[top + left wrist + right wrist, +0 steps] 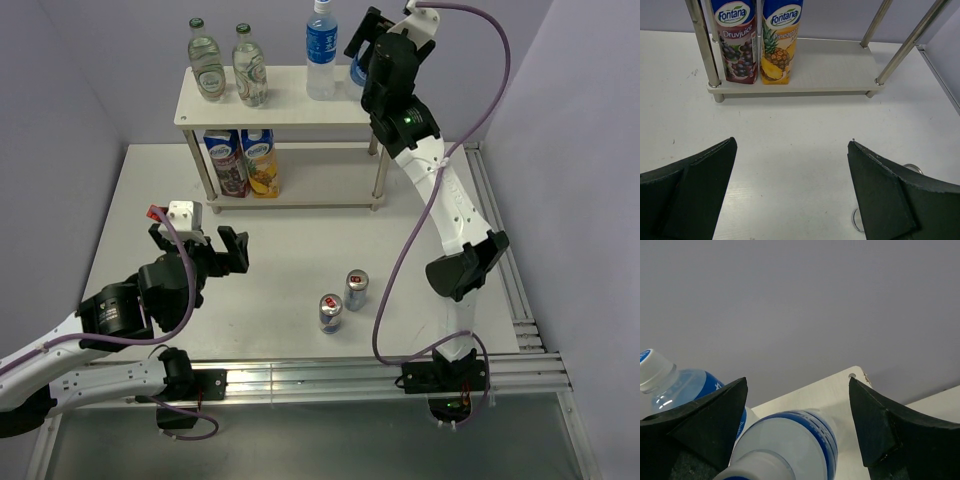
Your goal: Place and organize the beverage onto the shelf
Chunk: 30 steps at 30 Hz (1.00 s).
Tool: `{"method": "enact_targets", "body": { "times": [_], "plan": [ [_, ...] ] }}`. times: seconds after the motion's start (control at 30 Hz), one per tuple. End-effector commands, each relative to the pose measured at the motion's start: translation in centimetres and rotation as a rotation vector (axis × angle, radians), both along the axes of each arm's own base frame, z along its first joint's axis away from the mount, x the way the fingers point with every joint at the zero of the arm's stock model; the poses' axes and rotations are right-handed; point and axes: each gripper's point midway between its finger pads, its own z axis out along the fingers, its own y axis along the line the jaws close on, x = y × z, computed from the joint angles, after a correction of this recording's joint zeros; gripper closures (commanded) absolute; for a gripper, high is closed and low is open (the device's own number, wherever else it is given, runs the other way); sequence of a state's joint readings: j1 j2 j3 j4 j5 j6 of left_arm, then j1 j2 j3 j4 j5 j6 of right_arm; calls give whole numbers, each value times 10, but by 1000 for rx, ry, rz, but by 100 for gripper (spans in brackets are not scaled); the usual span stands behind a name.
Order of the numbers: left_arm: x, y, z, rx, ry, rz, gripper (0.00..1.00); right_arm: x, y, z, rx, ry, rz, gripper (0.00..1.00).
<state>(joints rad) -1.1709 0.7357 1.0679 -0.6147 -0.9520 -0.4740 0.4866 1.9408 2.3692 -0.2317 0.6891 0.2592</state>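
The cream-white shelf (285,100) stands at the back of the table. Its top board holds two green glass bottles (207,62) (249,67) and a blue-labelled water bottle (321,50). My right gripper (363,52) is open over the board's right end, jaws either side of a second water bottle (795,440) standing on the board (840,390). The first water bottle (670,382) shows at its left. Two juice cartons (737,40) (780,40) stand on the lower board (830,65). Two cans (356,290) (331,313) stand on the table. My left gripper (198,247) is open and empty, well above the table.
Metal posts (702,45) (907,45) frame the lower tier, whose right half is bare. Can rims (912,167) peek out behind my left gripper's right finger. Aluminium rails (510,290) run along the right and near table edges. Grey walls close the back and sides.
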Motion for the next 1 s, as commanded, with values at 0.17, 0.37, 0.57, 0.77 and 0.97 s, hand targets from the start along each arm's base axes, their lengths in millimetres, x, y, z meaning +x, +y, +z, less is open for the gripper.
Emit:
{"method": "enact_targets", "body": {
  "times": [0.17, 0.37, 0.57, 0.77, 0.97],
  "plan": [
    [0, 9, 3, -14, -11, 35, 1, 19, -3, 10, 11, -83, -22, 22],
    [0, 11, 3, -11, -13, 41, 1, 20, -4, 26, 17, -142, -28, 76],
    [1, 9, 0, 0, -5, 43, 1, 11, -7, 34, 18, -146, -18, 100],
    [1, 8, -1, 4, -2, 40, 1, -19, -15, 65, 48, -184, 9, 100],
    [1, 11, -2, 3, 3, 53, 1, -46, -18, 91, 55, -225, 20, 100]
  ]
}}
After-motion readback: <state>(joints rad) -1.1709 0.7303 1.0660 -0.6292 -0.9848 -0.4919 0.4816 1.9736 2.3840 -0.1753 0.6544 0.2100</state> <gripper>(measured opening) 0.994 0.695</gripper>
